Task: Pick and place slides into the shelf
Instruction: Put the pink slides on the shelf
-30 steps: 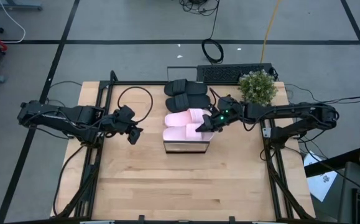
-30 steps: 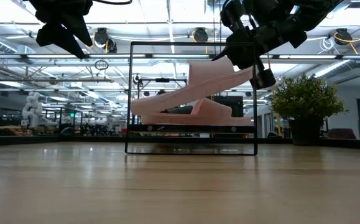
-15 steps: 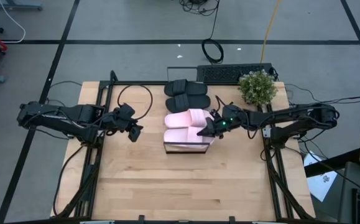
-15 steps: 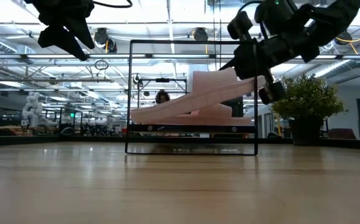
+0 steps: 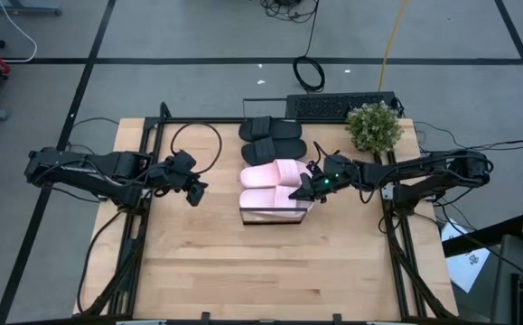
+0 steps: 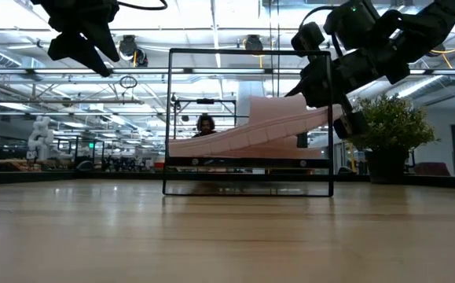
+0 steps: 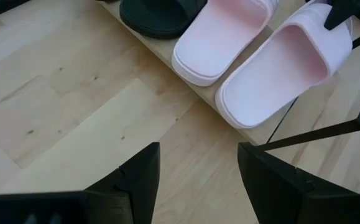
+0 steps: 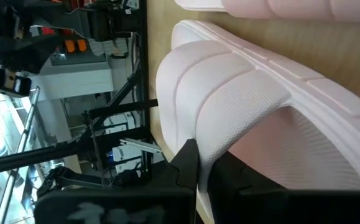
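Observation:
The shelf (image 5: 271, 215) runs from the table's far edge toward its middle, with a black frame (image 6: 247, 52) at its near end. Two black slides (image 5: 270, 137) lie on its far part. One pink slide (image 5: 275, 170) lies flat in front of them. A second pink slide (image 5: 268, 193) sits tilted at the frame end, and my right gripper (image 5: 306, 188) is shut on it from the right. My left gripper (image 5: 194, 192) hangs open above the table, left of the shelf, with nothing between its fingers (image 7: 139, 180). My right gripper pinches the edge of the pink slide's wide strap (image 8: 229, 118) between its two fingers (image 8: 186, 163). It comes from the table's right side, nearly level and slanting a little down. The slide is tilted: the held strap end (image 6: 306, 114) is raised, and the opposite end (image 6: 181, 146) rests on the shelf.
A potted plant (image 5: 374, 126) stands at the far right corner, close behind my right arm. A keyboard (image 5: 338, 106) lies beyond the table's far edge. A black cable loop (image 5: 196, 149) lies left of the shelf. Bare tabletop (image 5: 261, 271) fills the near half.
My right gripper has sunk toward the shelf with the pink slide and rolled a little. The slide has come down from above the other pink slide. It is less steeply tilted now, with its left end on the shelf.

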You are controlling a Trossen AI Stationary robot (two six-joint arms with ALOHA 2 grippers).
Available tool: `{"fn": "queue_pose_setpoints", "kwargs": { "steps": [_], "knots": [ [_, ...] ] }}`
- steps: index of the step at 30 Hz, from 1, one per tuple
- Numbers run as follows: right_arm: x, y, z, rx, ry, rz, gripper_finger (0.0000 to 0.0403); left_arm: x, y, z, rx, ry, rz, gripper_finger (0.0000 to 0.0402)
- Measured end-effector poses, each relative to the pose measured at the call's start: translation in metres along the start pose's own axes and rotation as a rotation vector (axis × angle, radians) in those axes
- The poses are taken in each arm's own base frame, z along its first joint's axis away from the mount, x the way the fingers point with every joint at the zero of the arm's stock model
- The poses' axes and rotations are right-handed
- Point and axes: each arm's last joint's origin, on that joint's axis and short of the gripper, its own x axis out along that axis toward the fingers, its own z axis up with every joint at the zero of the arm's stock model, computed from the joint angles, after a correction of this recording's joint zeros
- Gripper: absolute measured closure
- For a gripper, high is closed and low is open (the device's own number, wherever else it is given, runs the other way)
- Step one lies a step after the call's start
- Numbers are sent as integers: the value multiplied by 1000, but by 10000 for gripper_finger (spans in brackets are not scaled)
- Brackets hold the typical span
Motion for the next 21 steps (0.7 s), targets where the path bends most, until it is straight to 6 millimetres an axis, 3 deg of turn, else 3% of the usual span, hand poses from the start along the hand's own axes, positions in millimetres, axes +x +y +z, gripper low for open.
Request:
{"fn": "queue_pose_setpoints", "kwargs": {
  "steps": [21],
  "knots": [
    [-3,0,2,7,88,14,390,0,0,0,18,1,-1,192]
  ]
}}
